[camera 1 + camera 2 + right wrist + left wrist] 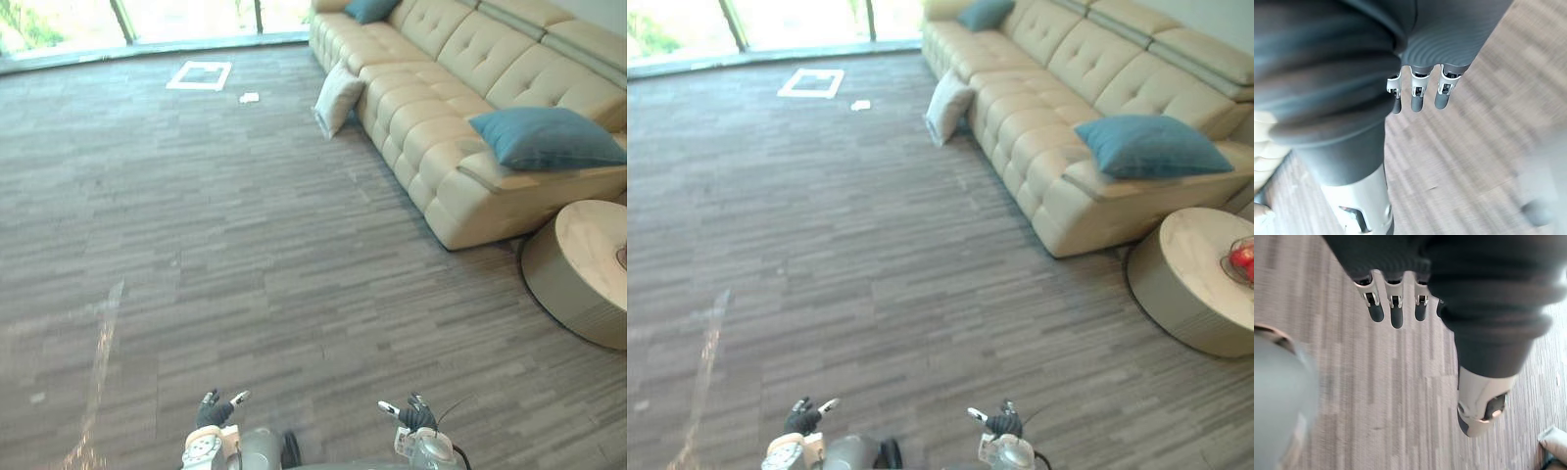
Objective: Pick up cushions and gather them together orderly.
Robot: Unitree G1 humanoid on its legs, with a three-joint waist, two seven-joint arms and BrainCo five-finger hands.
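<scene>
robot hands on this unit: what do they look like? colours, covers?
Both match. The left robot hand and right robot hand each have silver fingers with dark tips and a silver thumb set apart. A dark ribbed cover wraps the back of the hand and the wrist.

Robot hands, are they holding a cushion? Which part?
No, nothing is held. The left hand and right hand are both open above the carpet. The white cushion leans on the sofa, far from them.
</scene>
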